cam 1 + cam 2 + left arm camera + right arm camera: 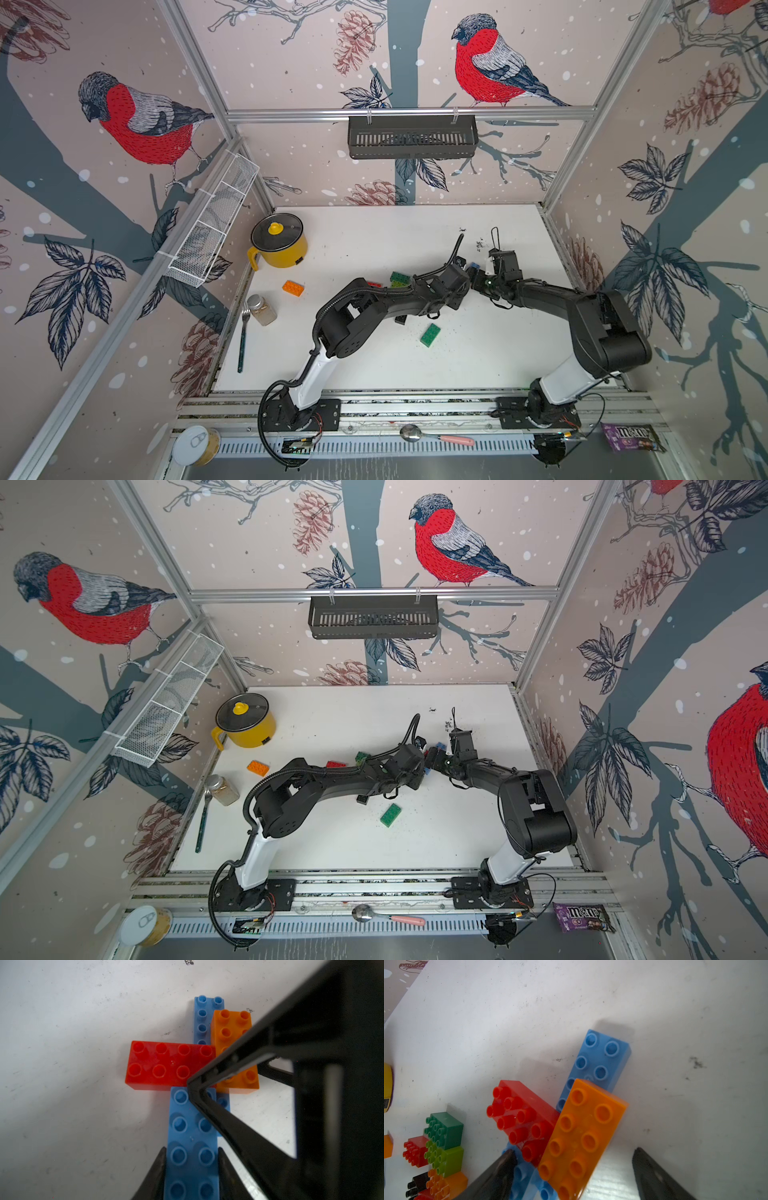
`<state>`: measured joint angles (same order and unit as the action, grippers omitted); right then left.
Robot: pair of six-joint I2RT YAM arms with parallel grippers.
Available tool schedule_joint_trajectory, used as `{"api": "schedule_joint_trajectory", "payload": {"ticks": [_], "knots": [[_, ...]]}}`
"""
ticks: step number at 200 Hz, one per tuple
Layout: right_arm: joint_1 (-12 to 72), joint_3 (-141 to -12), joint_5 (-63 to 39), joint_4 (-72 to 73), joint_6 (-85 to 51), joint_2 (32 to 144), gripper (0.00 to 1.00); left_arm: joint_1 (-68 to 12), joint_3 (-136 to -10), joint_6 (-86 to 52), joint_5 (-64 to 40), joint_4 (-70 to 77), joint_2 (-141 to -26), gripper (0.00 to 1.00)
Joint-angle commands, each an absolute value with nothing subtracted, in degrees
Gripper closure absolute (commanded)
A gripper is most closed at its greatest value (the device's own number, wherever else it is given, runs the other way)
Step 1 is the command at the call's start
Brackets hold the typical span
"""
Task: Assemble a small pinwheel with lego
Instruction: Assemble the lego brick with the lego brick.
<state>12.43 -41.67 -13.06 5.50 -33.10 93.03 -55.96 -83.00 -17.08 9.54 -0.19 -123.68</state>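
We note, left to right on the table (374, 232): one loose orange brick (292, 287), one lone green brick (430, 335), then the left claw (192, 1149) clamped on the first blue brick (187, 1126), which is joined with a second blue brick (202, 1020), one red brick (166, 1064) and one stacked orange brick (230, 1028), and the right claw (574, 1152) with jaws spread wide astride that orange one.

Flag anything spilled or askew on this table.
Dark crumbs lie scattered on the white table, toward its far side and around the loose green brick. In the right wrist view the orange brick seems to sit tilted on the blue bricks, not pressed flat; the angle may mislead.
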Motion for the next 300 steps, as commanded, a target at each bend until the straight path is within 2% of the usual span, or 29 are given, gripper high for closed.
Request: {"api": "schedule_joint_trajectory", "payload": {"ticks": [1, 31, 60, 92, 128, 152, 178, 199, 222, 267, 285, 300], "knots": [[12.21, -41.18, -5.19, -0.98, -33.65, 94.07, 0.13, -56.28, -83.86, -15.87, 10.31, -4.38, -124.02, 1.00], [11.30, -39.81, -6.32, -0.12, -34.23, 93.57, 0.13, -56.29, -84.60, -15.24, 11.17, -5.50, -123.99, 1.00], [10.47, -39.37, -8.47, 0.76, -34.45, 93.52, 0.13, -56.32, -84.97, -14.93, 11.60, -6.15, -123.66, 0.87], [10.46, -39.55, -8.35, 0.75, -34.62, 93.35, 0.13, -56.32, -85.52, -14.65, 12.42, -6.68, -123.15, 0.82], [10.29, -39.29, -9.14, 1.13, -34.77, 92.53, 0.13, -56.33, -85.76, -13.99, 13.30, -6.72, -122.52, 0.69], [9.94, -39.03, -10.55, 1.94, -34.79, 92.21, 0.13, -56.36, -85.17, -13.96, 12.74, -6.27, -121.76, 0.57], [9.83, -39.37, -11.79, 2.29, -34.79, 92.62, 0.13, -56.34, -82.22, -13.68, 11.69, -3.63, -118.70, 0.39], [9.89, -39.24, -12.43, 2.64, -34.72, 92.21, 0.13, -56.34, -79.94, -13.71, 11.29, -1.81, -116.03, 0.28], [9.76, -39.18, -13.61, 3.03, -34.64, 91.78, 0.13, -56.34, -77.94, -13.90, 11.03, -1.05, -112.83, 0.04], [9.76, -39.02, -16.37, 4.48, -34.48, 90.54, 0.06, -56.34, -65.68, -21.80, 15.46, 1.24, -98.07, 0.02], [9.76, -38.88, -18.13, 5.24, -34.70, 90.33, 0.00, -56.13, -59.80, -27.53, 20.24, -2.02, -91.10, 0.02], [9.76, -38.35, -19.95, 6.51, -35.01, 90.08, 0.01, -55.40, -55.77, -33.37, 24.18, -7.16, -86.29, 0.02]]}}
